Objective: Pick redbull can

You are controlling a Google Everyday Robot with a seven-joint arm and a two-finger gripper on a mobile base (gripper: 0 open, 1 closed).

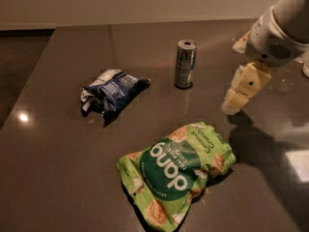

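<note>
1. Camera view, nearest item: green "dang" chip bag (176,178), lying flat on the dark table (58,178). As pictured it is below and to the left of my gripper (232,103), near it but apart.
2. My gripper: cream-coloured, slanting down and leftward from my white arm (282,25) at the right side, with its tip well above the table top. Nothing is in its hold. It is fully open.
3. Dark blue-and-white snack bag (113,93): crumpled, lying well to the left of my gripper at about the same depth.
4. Redbull can (185,64): upright, silver top up, left of my gripper and a little farther back, near but not touching. It stands between the snack bag and my gripper.
5. Farthest: pale wall (145,4), beyond the table's back edge, behind my gripper.
</note>
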